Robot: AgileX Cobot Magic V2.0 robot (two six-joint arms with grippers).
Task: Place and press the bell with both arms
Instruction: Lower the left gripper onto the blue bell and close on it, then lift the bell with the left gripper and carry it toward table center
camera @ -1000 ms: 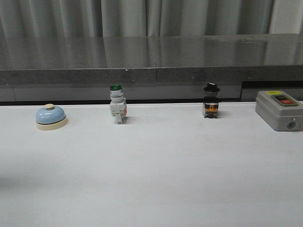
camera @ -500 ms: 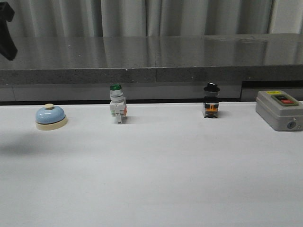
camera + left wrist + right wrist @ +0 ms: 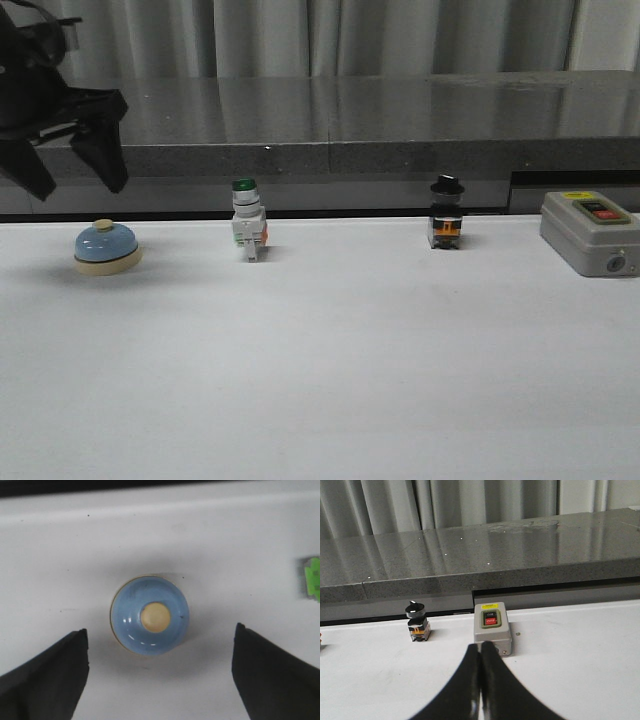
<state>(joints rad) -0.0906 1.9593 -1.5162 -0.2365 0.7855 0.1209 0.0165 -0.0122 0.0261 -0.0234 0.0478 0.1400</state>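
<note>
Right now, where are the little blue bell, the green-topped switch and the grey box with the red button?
bell (image 3: pixel 150 615), left wrist view, on its blue dome.
green-topped switch (image 3: pixel 247 222), front view, on its white body.
grey box (image 3: pixel 492 630), right wrist view, on its front face.

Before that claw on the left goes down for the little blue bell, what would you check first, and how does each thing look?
1. Left claw open wide enough for the bell: ok, its fingers stand well apart.
2. Claw lined up over the bell: ok, the wrist view shows the dome lying between the fingers.
3. Bell upright on the table: ok, cream button on top.
4. Room around the bell: ok, the green-capped switch stands apart from it.
5. Right claw out of the way: ok, shut, far off by the grey box.
6. Height above the bell: cannot tell.
</note>
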